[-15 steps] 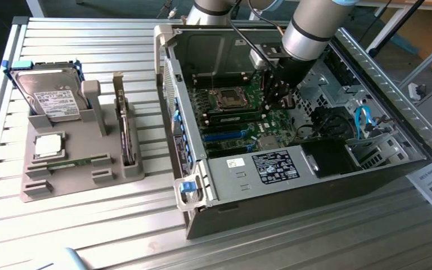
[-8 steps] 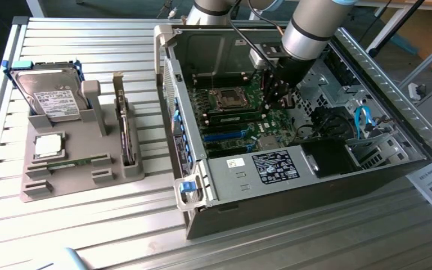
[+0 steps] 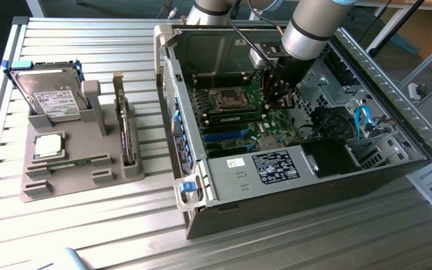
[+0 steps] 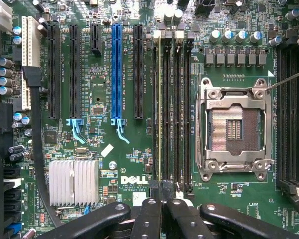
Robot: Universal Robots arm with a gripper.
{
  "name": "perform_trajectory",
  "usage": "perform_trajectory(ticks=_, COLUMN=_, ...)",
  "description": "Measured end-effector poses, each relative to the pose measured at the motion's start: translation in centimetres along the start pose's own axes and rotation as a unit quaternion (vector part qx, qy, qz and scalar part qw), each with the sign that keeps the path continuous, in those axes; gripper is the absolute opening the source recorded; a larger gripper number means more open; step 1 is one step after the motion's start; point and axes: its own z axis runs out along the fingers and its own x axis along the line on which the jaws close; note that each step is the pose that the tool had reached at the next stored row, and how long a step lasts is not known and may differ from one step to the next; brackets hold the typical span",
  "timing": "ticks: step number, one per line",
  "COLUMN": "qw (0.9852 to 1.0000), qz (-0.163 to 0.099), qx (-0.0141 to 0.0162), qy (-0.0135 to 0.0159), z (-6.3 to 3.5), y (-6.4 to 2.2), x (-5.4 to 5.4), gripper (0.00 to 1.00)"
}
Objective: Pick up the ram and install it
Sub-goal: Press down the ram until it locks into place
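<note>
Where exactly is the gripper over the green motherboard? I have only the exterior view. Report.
Observer: The black gripper is shut, fingertips together at one end of the long black memory slots.
Operator: Tell me what's in those slots.
Observer: What looks like the long, thin green ram, edge-on, stands in the slot nearest the blue expansion slot.
Operator: Check the CPU socket.
Observer: The square silver-framed CPU socket is empty, contacts bare.
</note>
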Motion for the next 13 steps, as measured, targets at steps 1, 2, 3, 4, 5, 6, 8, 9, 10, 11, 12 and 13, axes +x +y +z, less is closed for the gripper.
perform_trajectory(ticks=1, qw=1.0, qz=0.0, qx=0.0, qy=-0.0001, z=0.06, y=-0.01, x=-0.01, gripper=0.1)
perform_trajectory(ticks=2, qw=1.0, qz=0.0, qx=0.0, qy=-0.0001, z=0.16, y=-0.01, x=0.0, gripper=0.1)
perform_trajectory(ticks=3, qw=1.0, qz=0.0, qx=0.0, qy=0.0002, z=0.29, y=-0.01, x=0.01, gripper=0.1)
perform_trajectory(ticks=4, qw=1.0, qz=0.0, qx=-0.0001, qy=0.0002, z=0.38, y=-0.01, x=0.02, gripper=0.1)
perform_trajectory(ticks=5, qw=1.0, qz=0.0, qx=0.0, qy=0.0001, z=0.45, y=-0.02, x=0.01, gripper=0.1)
perform_trajectory(ticks=6, qw=1.0, qz=0.0, qx=0.0, qy=0.0, z=0.49, y=-0.02, x=0.02, gripper=0.1)
perform_trajectory(ticks=8, qw=1.0, qz=0.0, qx=0.0, qy=0.0, z=0.49, y=-0.02, x=0.01, gripper=0.1)
perform_trajectory(ticks=9, qw=1.0, qz=0.0, qx=0.0, qy=0.0, z=0.49, y=-0.02, x=0.01, gripper=0.1)
perform_trajectory(ticks=10, qw=1.0, qz=0.0, qx=0.0, qy=0.0, z=0.5, y=-0.02, x=0.01, gripper=0.1)
perform_trajectory(ticks=11, qw=1.0, qz=0.0, qx=0.0, qy=0.0, z=0.49, y=-0.02, x=0.01, gripper=0.1)
perform_trajectory(ticks=12, qw=1.0, qz=0.0, qx=0.0001, qy=-0.0002, z=0.43, y=-0.02, x=0.0, gripper=0.1)
perform_trajectory(ticks=13, qw=1.0, qz=0.0, qx=0.0, qy=-0.0001, z=0.24, y=-0.01, x=0.01, gripper=0.1)
